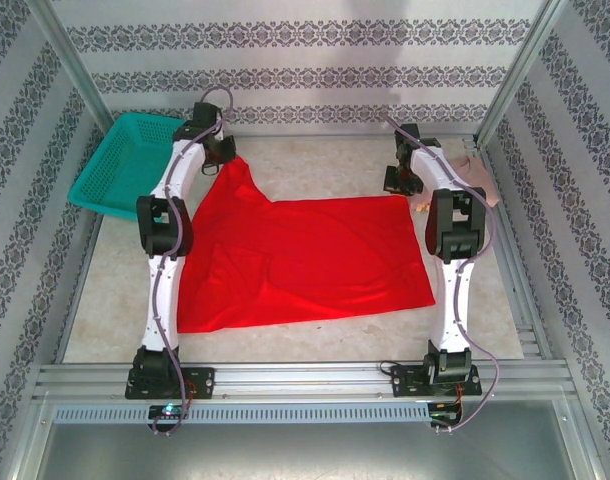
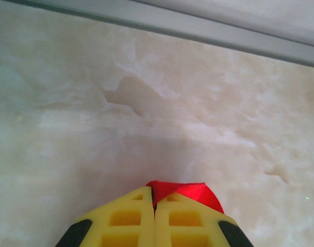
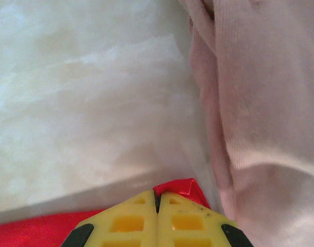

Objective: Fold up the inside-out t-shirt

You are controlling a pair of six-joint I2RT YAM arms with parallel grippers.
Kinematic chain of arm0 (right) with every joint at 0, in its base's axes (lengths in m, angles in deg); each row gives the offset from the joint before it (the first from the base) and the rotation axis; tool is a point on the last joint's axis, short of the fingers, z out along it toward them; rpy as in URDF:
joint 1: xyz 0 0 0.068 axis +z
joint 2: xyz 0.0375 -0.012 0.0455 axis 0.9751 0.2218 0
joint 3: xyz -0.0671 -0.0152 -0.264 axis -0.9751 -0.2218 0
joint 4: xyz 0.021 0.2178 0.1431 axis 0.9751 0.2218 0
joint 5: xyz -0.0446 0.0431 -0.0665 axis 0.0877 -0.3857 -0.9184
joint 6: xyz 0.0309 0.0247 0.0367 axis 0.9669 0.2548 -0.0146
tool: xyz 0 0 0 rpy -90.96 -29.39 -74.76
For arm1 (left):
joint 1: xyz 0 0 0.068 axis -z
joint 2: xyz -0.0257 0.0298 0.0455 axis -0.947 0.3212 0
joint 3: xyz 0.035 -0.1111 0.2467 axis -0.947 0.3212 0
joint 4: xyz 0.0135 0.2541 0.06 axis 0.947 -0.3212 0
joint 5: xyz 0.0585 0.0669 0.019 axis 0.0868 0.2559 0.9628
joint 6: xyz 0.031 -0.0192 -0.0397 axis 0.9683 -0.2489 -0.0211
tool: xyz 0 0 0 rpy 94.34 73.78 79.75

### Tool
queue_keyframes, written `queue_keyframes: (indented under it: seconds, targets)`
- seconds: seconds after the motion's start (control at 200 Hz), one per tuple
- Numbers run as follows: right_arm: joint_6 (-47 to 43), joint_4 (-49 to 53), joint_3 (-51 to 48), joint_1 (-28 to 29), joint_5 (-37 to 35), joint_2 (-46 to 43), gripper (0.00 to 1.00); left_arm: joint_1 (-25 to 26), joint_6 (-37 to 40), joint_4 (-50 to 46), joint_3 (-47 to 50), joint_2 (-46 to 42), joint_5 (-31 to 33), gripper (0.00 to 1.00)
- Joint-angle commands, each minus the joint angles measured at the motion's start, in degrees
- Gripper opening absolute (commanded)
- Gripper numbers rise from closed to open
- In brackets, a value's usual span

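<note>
The inside-out t-shirt (image 1: 305,260) is bright red and lies spread over the middle of the table. At its far left corner my left gripper (image 1: 221,150) is shut on a red fold (image 2: 190,190), which pokes out between the yellow fingertips (image 2: 131,206) above bare table. At the far right corner my right gripper (image 1: 400,180) is shut on another red corner (image 3: 177,186), pinched between its yellow fingertips (image 3: 185,206). The shirt's left far edge rises toward the left gripper.
A teal basket (image 1: 120,165) sits at the far left, beside the left arm. A pale pink shirt (image 3: 265,113) lies just right of the right gripper, also seen at the far right edge (image 1: 477,175). Patterned walls enclose the table.
</note>
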Motion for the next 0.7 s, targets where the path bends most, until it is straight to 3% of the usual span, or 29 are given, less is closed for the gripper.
queue_keyframes:
  seconds: [0.0, 0.695]
  targets:
    - [-0.85, -2.34, -3.03, -0.15, 2.05, -7.41, 0.0, 0.13, 0.66, 0.26, 5.45, -8.21, -1.1, 0.0]
    - [-1.99, -7.82, -35.0, -0.23, 1.92, -32.9, 0.0, 0.09, -5.13, 13.34, 59.22, -51.34, 1.43, 0.0]
